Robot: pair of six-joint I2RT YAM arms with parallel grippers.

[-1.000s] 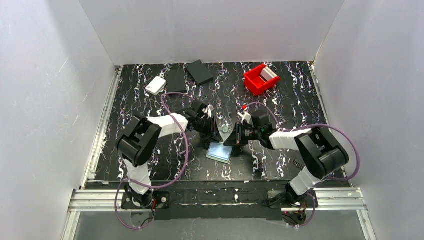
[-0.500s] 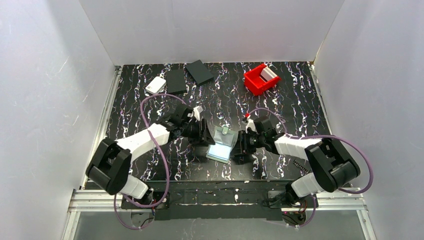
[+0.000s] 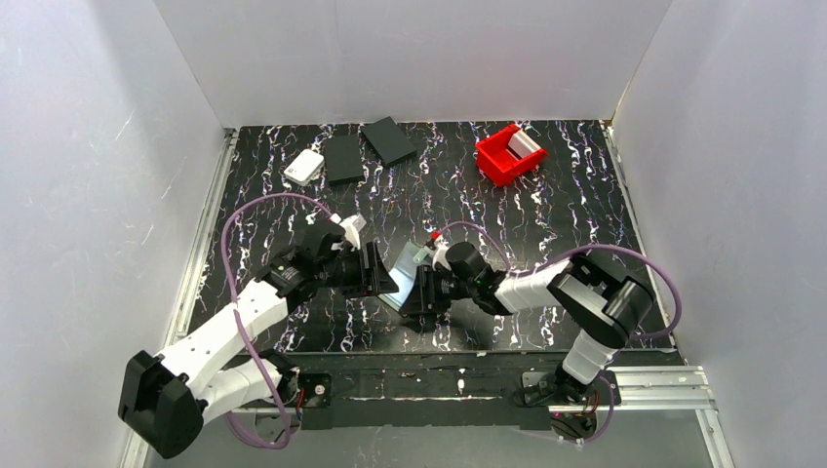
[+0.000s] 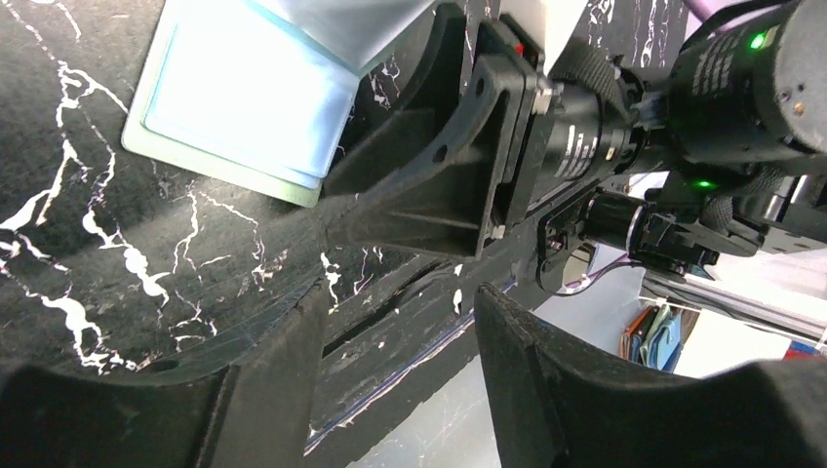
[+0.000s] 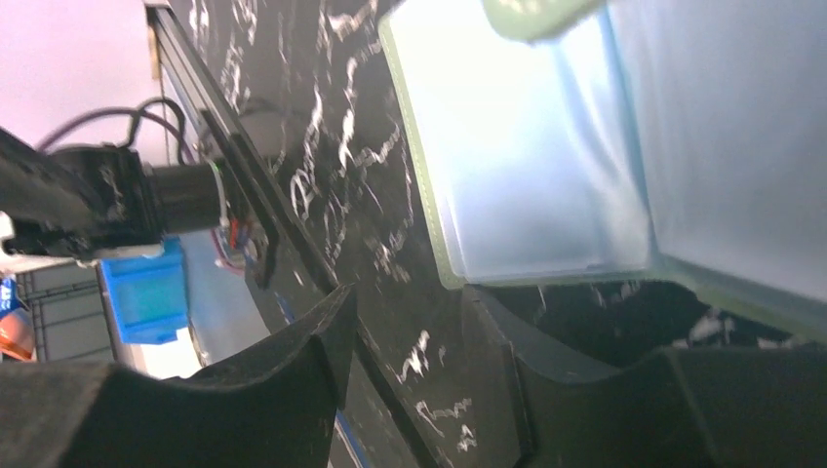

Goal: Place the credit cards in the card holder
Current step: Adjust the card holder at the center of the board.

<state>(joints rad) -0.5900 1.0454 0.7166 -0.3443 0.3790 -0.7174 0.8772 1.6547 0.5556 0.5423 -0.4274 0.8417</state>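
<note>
Card holder (image 4: 244, 97) is lying flopped open by the middle of the table's (image 3: 585, 214) near edge, right between both arms. Left gripper (image 4: 400, 312) and right gripper (image 5: 419, 322) have fingers spread, nothing in them.

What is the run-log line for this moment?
sage-green folding card holder: open, between both arms | left pincer: open, empty | right pincer: open, empty
</note>
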